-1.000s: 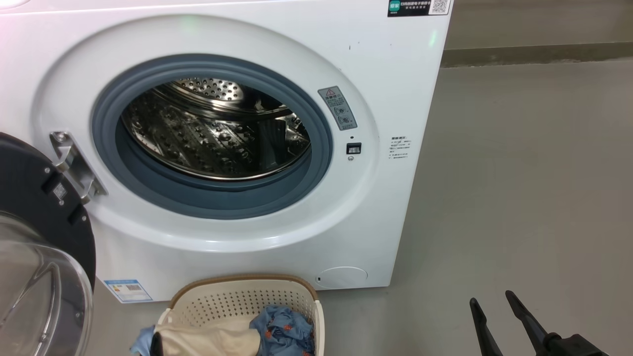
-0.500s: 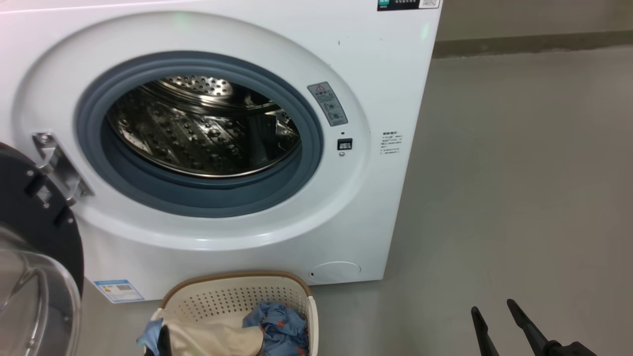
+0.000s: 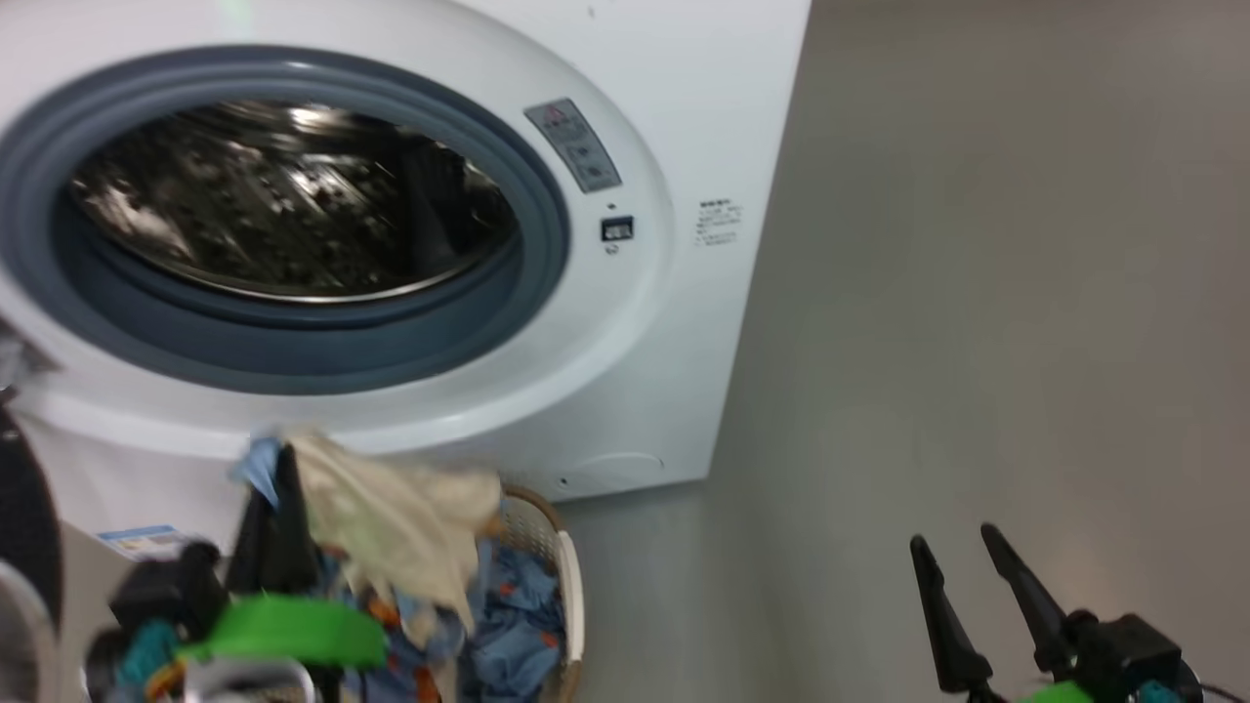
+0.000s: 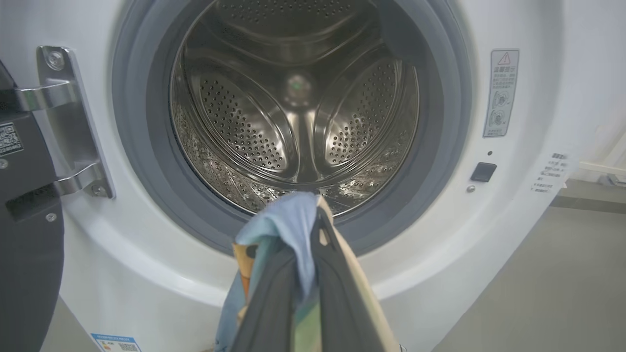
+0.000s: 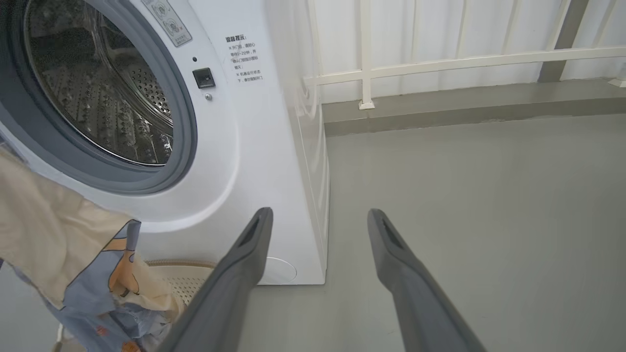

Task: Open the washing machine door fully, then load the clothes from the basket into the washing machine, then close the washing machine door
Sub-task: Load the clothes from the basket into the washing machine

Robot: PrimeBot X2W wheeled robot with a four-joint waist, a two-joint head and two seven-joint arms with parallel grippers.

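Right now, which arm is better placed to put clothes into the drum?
Left. The left end effector is shut on a garment, right before the open drum. The right end effector is open and empty, aside over the floor.

The washing machine [image 3: 703, 88] stands with its opening uncovered, a grey gasket [image 3: 293, 351] ringing the steel drum [image 3: 283, 205]; the black rim of the washing machine door [image 3: 24, 527] shows at the left edge. The left gripper [image 3: 281, 464] is clamped on the clothes [image 3: 391, 508], with cream and blue fabric hanging from its fingers over the basket [image 3: 574, 596], below the opening. The right gripper [image 3: 953, 539] stands well apart over the grey floor [image 3: 977, 293], fingers spread, holding nothing.
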